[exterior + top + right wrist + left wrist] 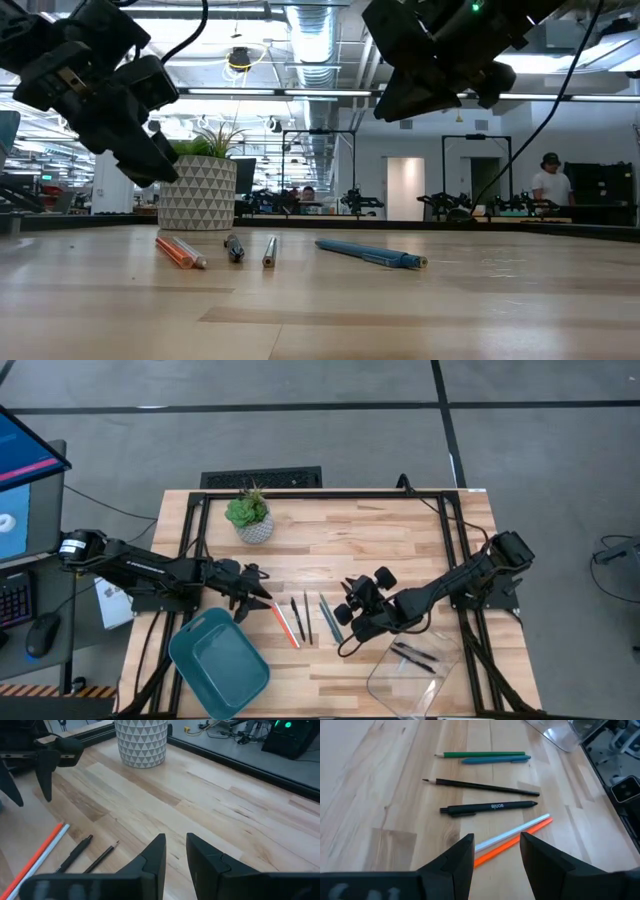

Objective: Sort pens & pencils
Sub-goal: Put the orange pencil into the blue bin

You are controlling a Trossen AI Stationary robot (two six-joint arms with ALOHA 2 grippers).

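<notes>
Above the orange-red pencil point(512, 841) and the white stick beside it, the left gripper point(497, 860) is hovering with its jaws partly open and holding nothing. Beyond them, a black pen, a black pencil, a green pencil point(484, 754) and a teal pen point(495, 760) are lying loose mid-tabletop point(400, 530). The right gripper point(352, 598) is waiting nearby, jaws narrowly parted and empty. Judging by this, a pencil pick is beginning; next it is needing a straight descent astride one stick, then carrying to the teal tray point(190, 660).

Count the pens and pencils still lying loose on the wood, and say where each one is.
6, in a row between the grippers: orange pencil beside white pencil, black pen, black pencil, teal pen beside green pencil. None looks hidden.
</notes>
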